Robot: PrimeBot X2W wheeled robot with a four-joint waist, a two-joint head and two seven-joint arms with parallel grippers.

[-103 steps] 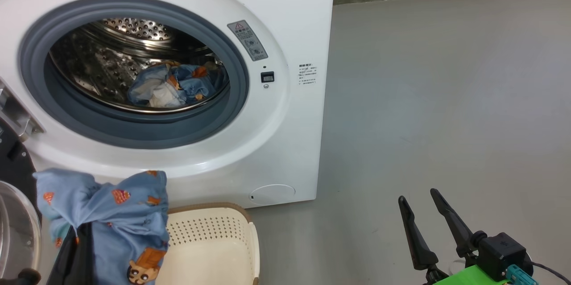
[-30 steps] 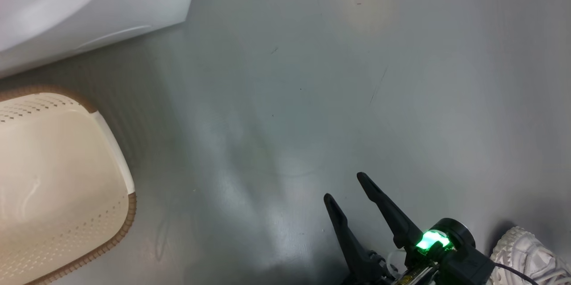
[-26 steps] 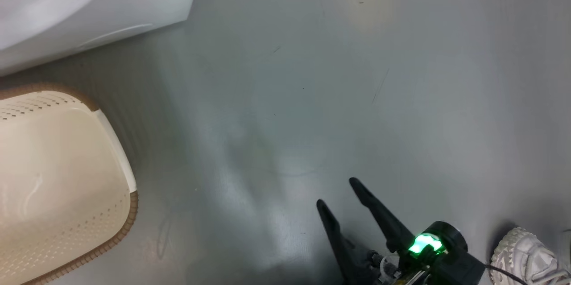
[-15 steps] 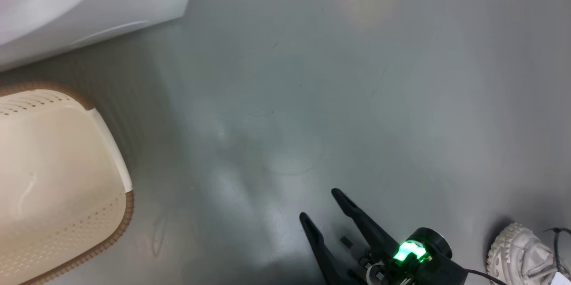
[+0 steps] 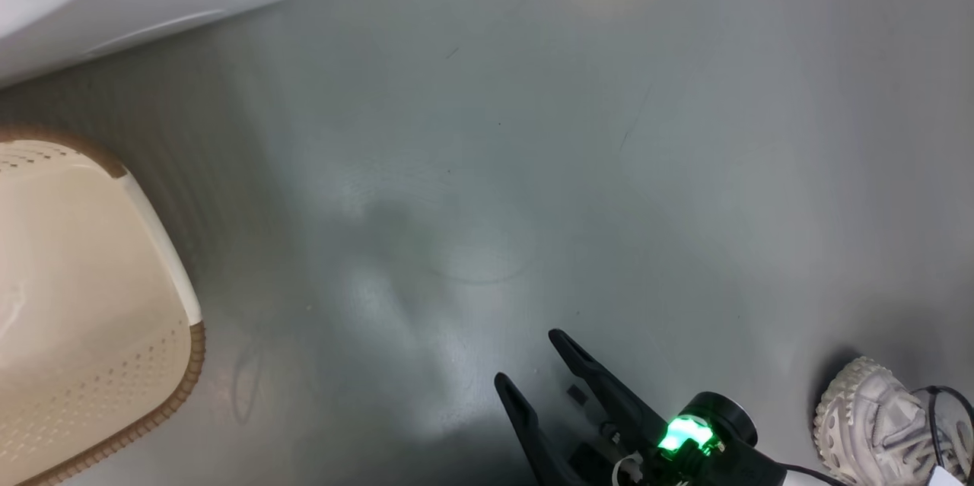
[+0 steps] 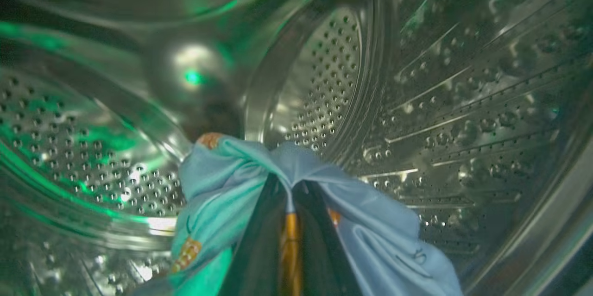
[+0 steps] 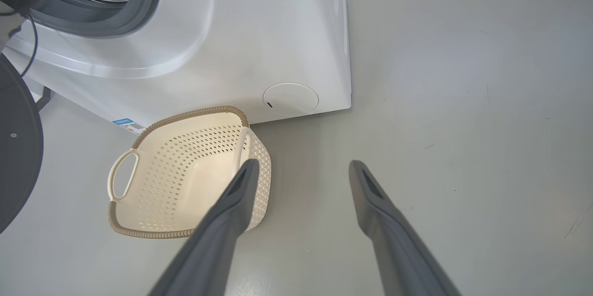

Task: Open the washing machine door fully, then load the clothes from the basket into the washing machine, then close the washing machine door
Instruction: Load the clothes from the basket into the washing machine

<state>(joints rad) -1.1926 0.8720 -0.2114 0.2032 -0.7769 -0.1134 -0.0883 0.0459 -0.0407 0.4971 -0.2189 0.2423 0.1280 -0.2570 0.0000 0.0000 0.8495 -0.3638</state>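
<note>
Inside the steel drum (image 6: 463,101) of the washing machine (image 7: 259,32), my left gripper (image 6: 289,185) is shut on a blue garment (image 6: 370,222) with orange prints, one of the clothes; the cloth drapes over both fingers. The cream basket (image 7: 194,113) stands on the floor against the machine's front, with nothing lying in it; its rim (image 5: 163,243) also shows in the head view. The washing machine door (image 7: 16,148) stands open as a dark round shape at the left edge. My right gripper (image 7: 303,166) hangs open over bare floor right of the basket, also seen low in the head view (image 5: 529,360).
Grey floor spreads to the right of the machine. A person's pale shoe (image 5: 867,410) with a dark cable sits at the lower right, close behind my right wrist. The machine's round lower flap (image 7: 290,99) is just behind the basket.
The head camera has tilted down to the floor and keeps drifting. The blue garment, earlier held above the basket, is now inside the drum. The right gripper stays open.
</note>
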